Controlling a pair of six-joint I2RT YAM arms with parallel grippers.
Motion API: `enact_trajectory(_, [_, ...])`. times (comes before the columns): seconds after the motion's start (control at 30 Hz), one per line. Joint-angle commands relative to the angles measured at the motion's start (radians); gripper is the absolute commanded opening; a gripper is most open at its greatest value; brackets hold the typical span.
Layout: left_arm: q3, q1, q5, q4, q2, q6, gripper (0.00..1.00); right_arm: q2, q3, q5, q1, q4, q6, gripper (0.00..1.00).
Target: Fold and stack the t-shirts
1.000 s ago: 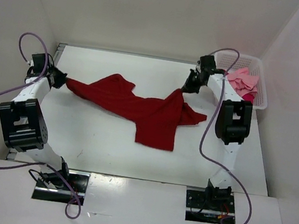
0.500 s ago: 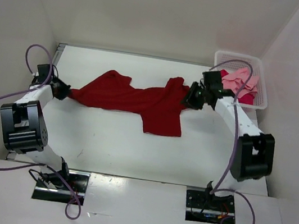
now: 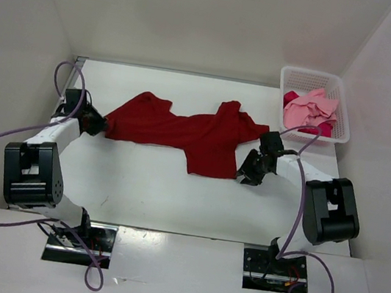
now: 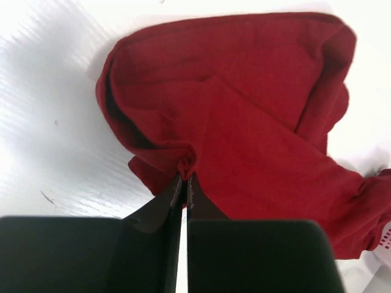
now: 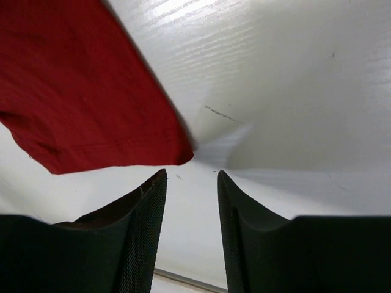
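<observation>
Dark red t-shirt (image 3: 190,132): lies rumpled across the middle of the bench (image 3: 145,183), stretched left to right, with its body hanging toward the near side.
Left gripper (image 4: 185,180): jaws clamped together on a pinched fold at the shirt's left end (the cloth bunches right at the tips).
Right gripper (image 5: 192,177): jaws apart with nothing between them, low over bare bench just beside the shirt's near right hem corner.
Light pink t-shirt (image 3: 309,109): crumpled in the white mesh basket (image 3: 311,73) at the far right corner of the bench.
Crimson-pink t-shirt (image 3: 325,128): in the same basket beneath the pink one, only patches showing.
</observation>
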Motion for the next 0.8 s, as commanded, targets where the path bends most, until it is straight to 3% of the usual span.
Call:
enact_trajectory(0.0, [-0.018,-0.003,0.000,0.012,-0.048,0.024,0.05,0.022,-0.006,0.017,-0.002,0.078,0.006,0.45])
enact_trajectory(0.17, [-0.036,-0.003,0.009,0.021,-0.048,0.024,0.05,0.065,-0.006,0.027,-0.002,0.118,0.018,0.45])
enact_trajectory(0.4, [-0.036,-0.012,0.018,0.021,-0.057,0.024,0.05,0.111,0.014,0.027,-0.002,0.130,0.020,0.23])
enact_trajectory(0.57, [-0.036,-0.023,0.018,0.040,-0.057,0.005,0.05,0.120,0.045,0.007,-0.002,0.116,0.006,0.00])
enact_trajectory(0.67, [-0.021,-0.058,0.009,0.049,-0.045,-0.005,0.05,0.067,0.121,0.007,-0.002,0.052,-0.014,0.00])
enact_trajectory(0.77, [0.086,-0.116,-0.029,0.020,-0.045,0.004,0.05,-0.076,0.276,0.025,0.009,-0.080,-0.025,0.00])
